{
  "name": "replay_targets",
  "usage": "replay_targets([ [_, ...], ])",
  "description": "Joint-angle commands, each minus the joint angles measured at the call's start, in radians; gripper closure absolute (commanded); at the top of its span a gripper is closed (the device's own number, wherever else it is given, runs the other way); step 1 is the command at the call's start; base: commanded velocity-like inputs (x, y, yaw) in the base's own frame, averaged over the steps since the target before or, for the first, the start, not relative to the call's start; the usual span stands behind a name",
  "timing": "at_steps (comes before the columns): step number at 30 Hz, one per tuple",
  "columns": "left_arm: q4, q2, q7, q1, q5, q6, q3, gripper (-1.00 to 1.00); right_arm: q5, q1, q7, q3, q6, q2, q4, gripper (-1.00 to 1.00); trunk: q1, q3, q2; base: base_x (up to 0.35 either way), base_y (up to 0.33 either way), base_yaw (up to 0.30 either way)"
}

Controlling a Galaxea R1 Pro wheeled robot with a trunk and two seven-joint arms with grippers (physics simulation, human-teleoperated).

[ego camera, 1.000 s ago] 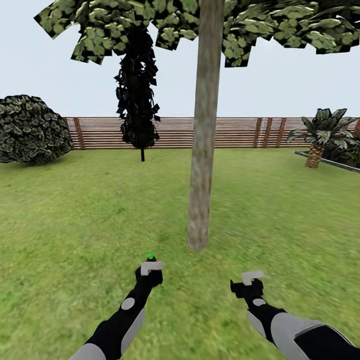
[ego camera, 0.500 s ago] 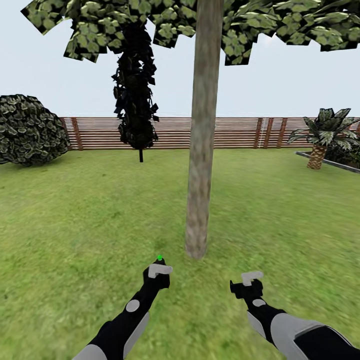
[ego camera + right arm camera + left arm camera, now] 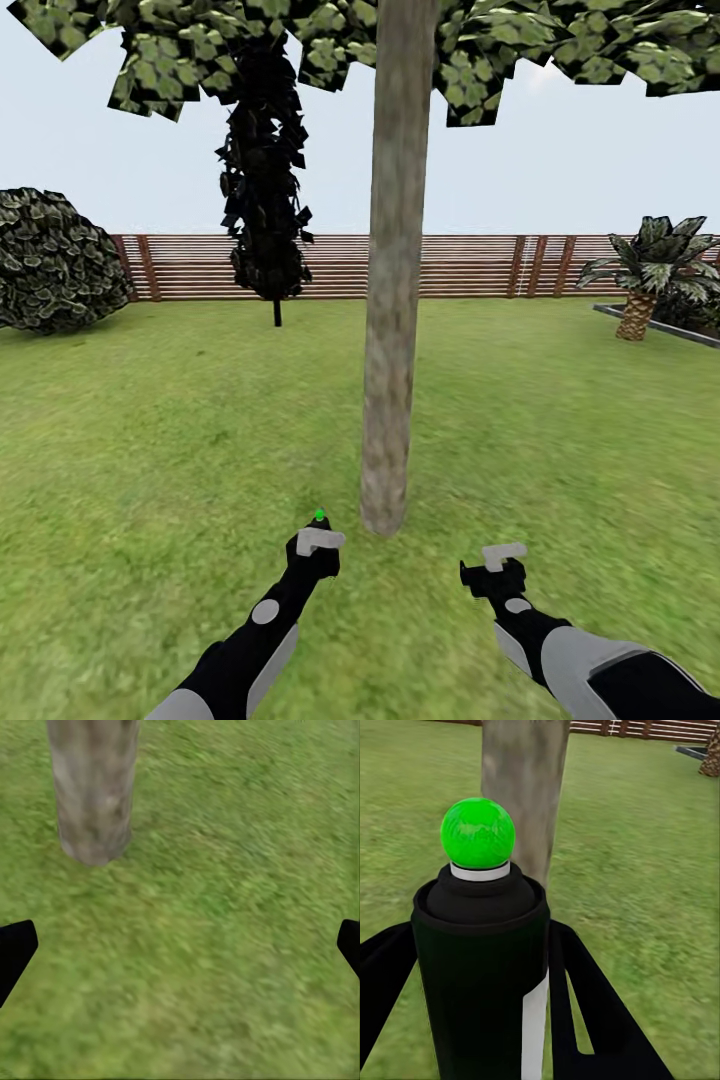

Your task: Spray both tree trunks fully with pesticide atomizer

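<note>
Two grippers low over the lawn (image 3: pixel 150 420), facing the trunk (image 3: pixel 392 300). Left gripper (image 3: pixel 318 548) clamped on the atomizer (image 3: pixel 480 967), held upright, green dot on top (image 3: pixel 319 516), just short of the trunk base and a bit left of it. Right gripper (image 3: pixel 497 563) spread wide, nothing in it, only grass between the finger tips (image 3: pixel 15 949) in its wrist view. Trunk bark bare grey-brown. Fence (image 3: pixel 470 265) runs behind; bush (image 3: pixel 55 262) far left, palm (image 3: pixel 640 270) far right, dark columnar tree (image 3: pixel 262 190) behind.
</note>
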Motion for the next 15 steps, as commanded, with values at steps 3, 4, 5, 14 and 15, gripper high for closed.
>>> replay_targets([
  [3, 0.0, 0.0, 0.0, 0.0, 0.0, 0.0, 0.0, 1.0, 0.0, 0.0, 0.0, 0.0, 0.0, 0.0, 0.0, -1.0, 0.0, 0.0, 0.0, 0.305, -0.177, 0.0],
  [4, 0.001, 0.0, 0.0, 0.0, 0.0, 0.0, 0.0, 1.0, 0.0, 0.0, 0.0, 0.0, 0.0, 0.0, 0.0, -1.0, 0.0, 0.0, 0.0, 0.305, -0.177, 0.0],
  [5, 0.001, 0.0, 0.0, 0.0, 0.0, 0.0, -0.001, 1.0, 0.0, 0.0, 0.0, 0.0, 0.0, 0.0, 0.0, -1.0, 0.0, 0.0, 0.0, 0.304, -0.177, 0.0],
  [14, 0.002, 0.0, 0.0, 0.0, 0.0, 0.0, -0.001, 1.0, 0.0, 0.0, 0.0, 0.0, 0.0, 0.0, 0.0, -1.0, 0.0, 0.0, 0.0, 0.302, -0.179, 0.0],
  [15, 0.003, 0.0, 0.0, 0.0, 0.0, 0.0, -0.001, 1.0, 0.0, 0.0, 0.0, 0.0, 0.0, 0.0, 0.0, -1.0, 0.0, 0.0, 0.0, 0.295, -0.185, 0.0],
])
